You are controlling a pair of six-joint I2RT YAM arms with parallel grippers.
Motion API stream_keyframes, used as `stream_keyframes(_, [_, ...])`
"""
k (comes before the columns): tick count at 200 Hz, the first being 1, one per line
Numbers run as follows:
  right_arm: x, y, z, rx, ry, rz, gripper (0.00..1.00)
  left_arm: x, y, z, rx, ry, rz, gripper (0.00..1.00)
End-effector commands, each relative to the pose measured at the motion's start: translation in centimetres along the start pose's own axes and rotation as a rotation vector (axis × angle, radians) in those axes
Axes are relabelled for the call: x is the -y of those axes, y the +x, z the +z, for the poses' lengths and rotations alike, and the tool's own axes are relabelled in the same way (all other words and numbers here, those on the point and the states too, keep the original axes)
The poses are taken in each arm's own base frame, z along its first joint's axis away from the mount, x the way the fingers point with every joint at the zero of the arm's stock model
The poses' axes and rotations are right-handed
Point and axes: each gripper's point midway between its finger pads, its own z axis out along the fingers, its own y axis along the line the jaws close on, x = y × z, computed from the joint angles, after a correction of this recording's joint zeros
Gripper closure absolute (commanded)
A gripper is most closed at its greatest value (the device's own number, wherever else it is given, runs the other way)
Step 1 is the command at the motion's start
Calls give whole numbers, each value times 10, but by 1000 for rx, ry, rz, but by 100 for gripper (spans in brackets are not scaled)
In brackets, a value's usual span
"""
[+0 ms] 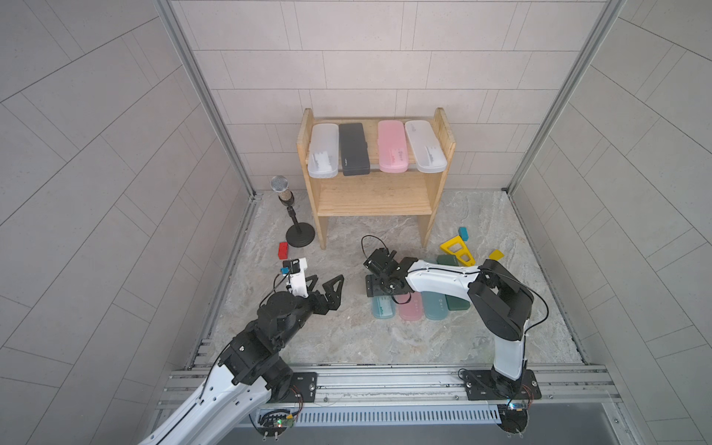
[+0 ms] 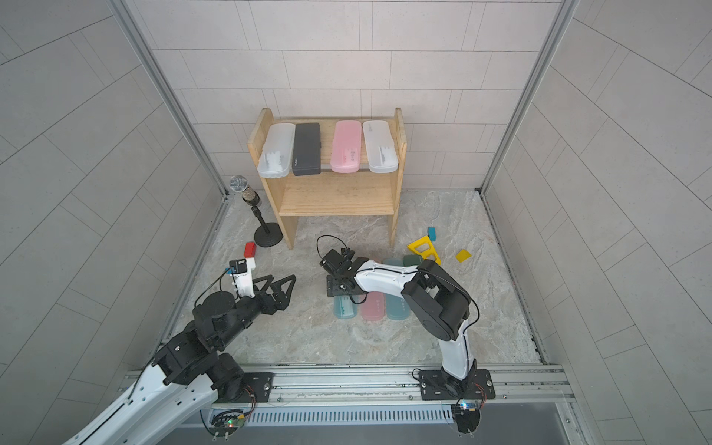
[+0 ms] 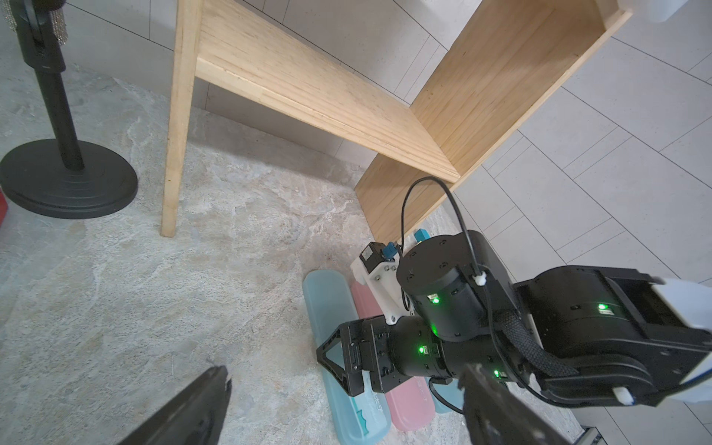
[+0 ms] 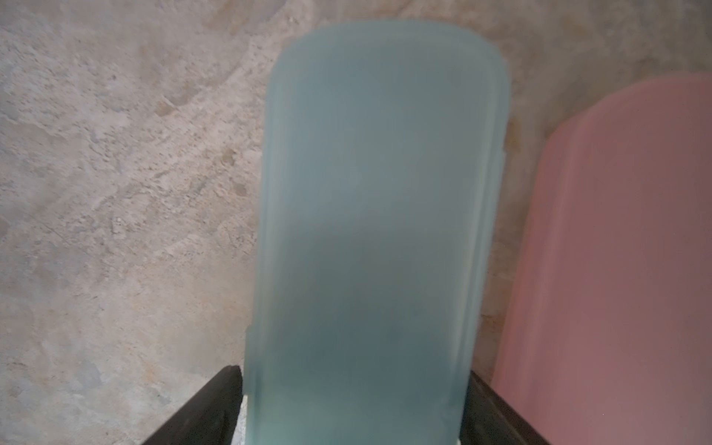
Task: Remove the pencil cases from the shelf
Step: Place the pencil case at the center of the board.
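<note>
1. Far left, at 10 o'clock on the stone tabletop [image 1: 346, 339], the microphone [image 1: 283, 188] stands just beside the left leg of the shelf [image 1: 375, 196]. A reach towards that side could clip it and topple it.
2. At 9 o'clock the left gripper [image 1: 329, 278] hovers with its fingers spread wide, carrying nothing.
3. Up at 12 o'clock, the shelf's lower tier is bare. The top tier carries four: a frosted white case [image 1: 323, 150], the black case [image 1: 353, 149], a pink case [image 1: 392, 146] and a second frosted case [image 1: 425, 146]. The outer two poke past the front edge, so a clumsy nudge might tip one off before it's gripped.
4. In the centre, the right gripper [image 4: 352, 389] points down with a finger on either side of the light teal case [image 4: 381, 192], which lies flat on the tabletop. I cannot tell whether it is pinching the case or has let go. If it lifts with the case caught, the case could come up and drop askew.
5. A second pink case [image 4: 616, 269] lies just beside it. The finger on that side has little room and could shove it.
6. Towards 3 o'clock are a second teal case [image 1: 434, 308] and the dark green case [image 1: 459, 302], both well clear of the shelf.
</note>
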Motion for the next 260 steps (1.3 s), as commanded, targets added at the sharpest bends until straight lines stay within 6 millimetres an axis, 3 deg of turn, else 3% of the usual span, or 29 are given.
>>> stream_keyframes(1, [8,-2,0,17,39,-16,8,0,-4,0,16,-3,0,0])
stream_keyframes(38, [-2,-15,-19,77,17,-52,1,1,-8,-3,27,-5,-6,0])
stream_keyframes(82, [-51,-36,-60,166,-101,-134,0,1,-29,-14,75,-43,-18,0])
stream_keyframes(112, [-81,-39,-52,137,-207,-121,0,-12,-44,-30,112,-138,6,0])
stream_keyframes(141, [-99,-35,-26,77,-243,-101,0,-18,-48,-39,109,-178,45,0])
stream_keyframes(169, [-103,-28,-6,40,-251,-87,0,-19,-45,-38,92,-185,48,0])
stream_keyframes(197, [-90,-18,5,14,-222,-81,0,-20,-44,-40,92,-182,50,0])
stream_keyframes(235, [-66,-5,3,10,-184,-94,0,-11,-47,-37,83,-150,50,0])
stream_keyframes(260, [-55,-7,-5,28,-172,-99,0,-1,-54,-32,100,-110,22,0])
